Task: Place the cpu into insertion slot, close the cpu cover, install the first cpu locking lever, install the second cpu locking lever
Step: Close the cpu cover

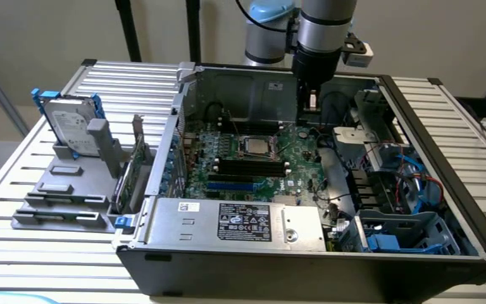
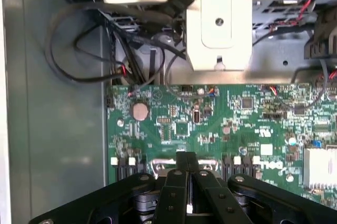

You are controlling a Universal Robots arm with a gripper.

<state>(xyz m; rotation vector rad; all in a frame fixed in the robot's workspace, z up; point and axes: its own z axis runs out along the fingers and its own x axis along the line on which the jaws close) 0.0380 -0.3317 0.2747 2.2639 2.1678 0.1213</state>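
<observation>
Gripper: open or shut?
Shut. In the wrist view the gripper is pinched together, with no gap at its tip, over the green motherboard.

Room above insertion slot (image 1: 255, 144) open; case rear wall (image 1: 243, 95), cables (image 1: 412, 183) & metal bracket hem it in.

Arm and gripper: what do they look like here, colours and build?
The arm is a silver-grey cylindrical tube with a pale blue joint cap and a black wrist section, with a small white box at its side. The gripper is matte black: jointed linkage bars with silver pivot pins.
</observation>
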